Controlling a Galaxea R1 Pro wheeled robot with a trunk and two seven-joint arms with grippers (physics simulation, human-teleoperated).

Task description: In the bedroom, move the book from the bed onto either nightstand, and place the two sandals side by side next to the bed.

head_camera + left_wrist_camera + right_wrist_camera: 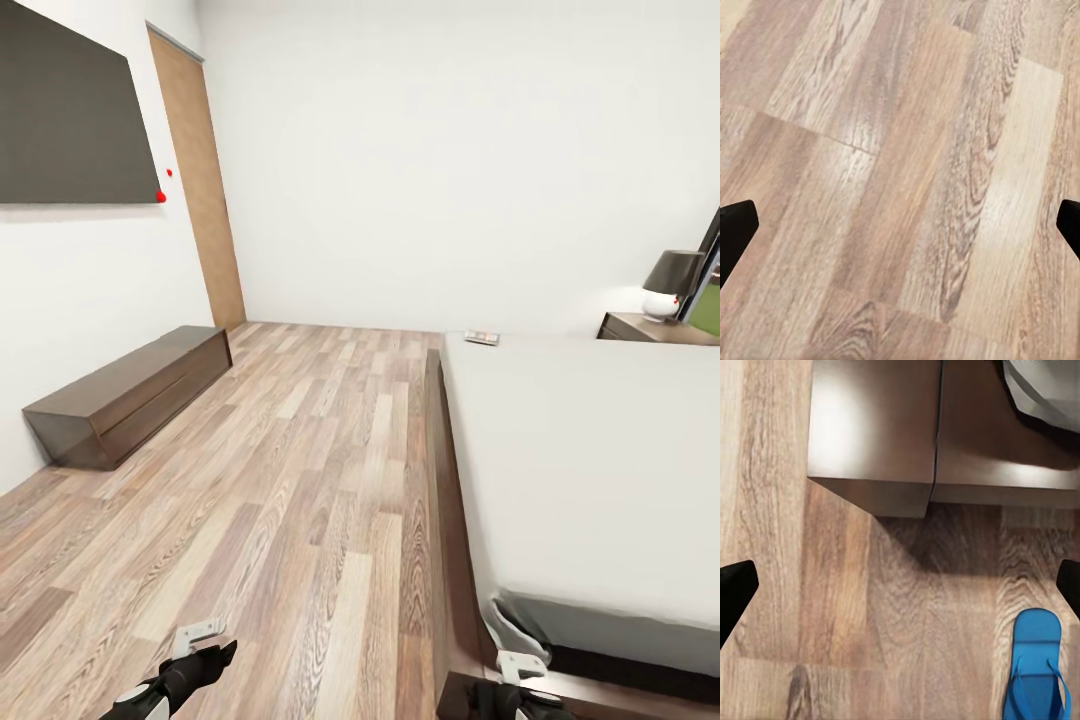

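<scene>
The book (481,337) lies flat on the far corner of the bed's light grey mattress (590,460). A dark nightstand (640,327) stands beyond the bed at the far right. One blue sandal (1036,671) lies on the wood floor just off the corner of the bed's dark frame (874,427). The second sandal is out of view. My right gripper (900,589) hangs open over the floor beside that sandal, holding nothing. Open and empty too, my left gripper (900,229) hovers over bare planks, low in the head view (195,665).
A low dark wooden cabinet (130,395) runs along the left wall under a dark wall panel (70,110). A wooden door (200,190) stands in the far left corner. A black-shaded lamp (668,285) sits on the nightstand. Wide plank floor (300,480) stretches between cabinet and bed.
</scene>
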